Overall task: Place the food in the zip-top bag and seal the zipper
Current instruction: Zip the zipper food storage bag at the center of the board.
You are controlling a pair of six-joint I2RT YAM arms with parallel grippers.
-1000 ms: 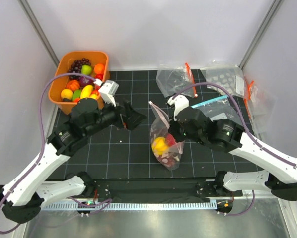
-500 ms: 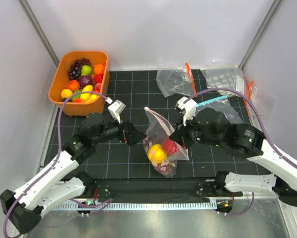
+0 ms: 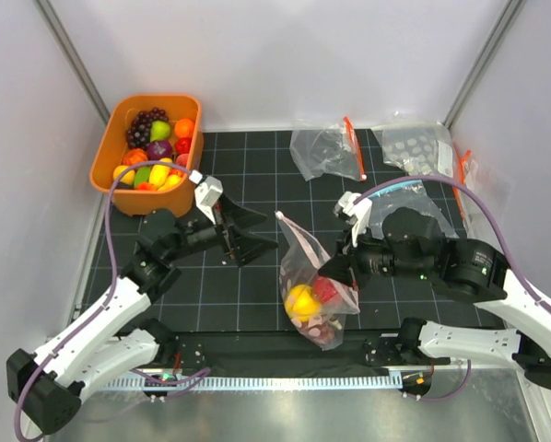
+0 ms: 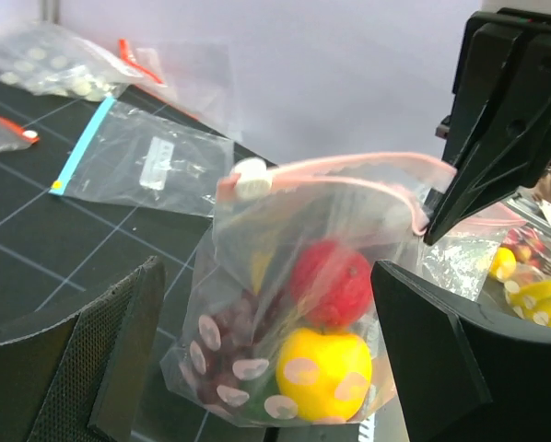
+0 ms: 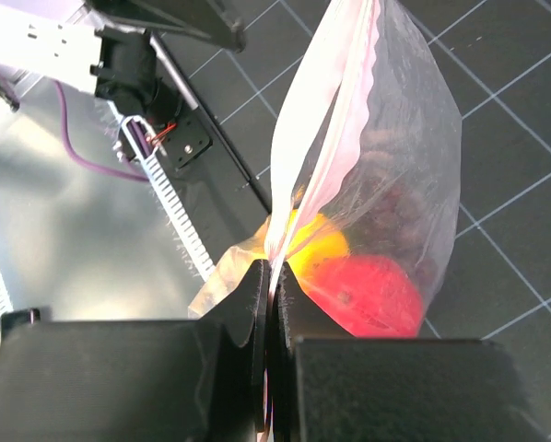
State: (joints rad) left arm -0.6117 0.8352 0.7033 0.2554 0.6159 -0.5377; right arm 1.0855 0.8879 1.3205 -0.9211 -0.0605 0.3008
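The right gripper (image 5: 268,276) has its fingers clamped on the pink zipper strip (image 4: 349,166) of the crinkly clear plastic zip-top bag (image 3: 317,276), which extends from their tips. Inside it are a yellow toy fruit (image 4: 323,368), a red piece (image 4: 331,281) and purple grapes (image 4: 234,345). The left gripper (image 3: 264,232) is spread wide and empty, with the bag just ahead of its fingertips. Loading looks only partly done, since more toy food (image 3: 156,147) lies in the orange plastic tub (image 3: 107,157). The strip's two halves appear parted near the white slider (image 4: 251,178), so sealing seems yet to do.
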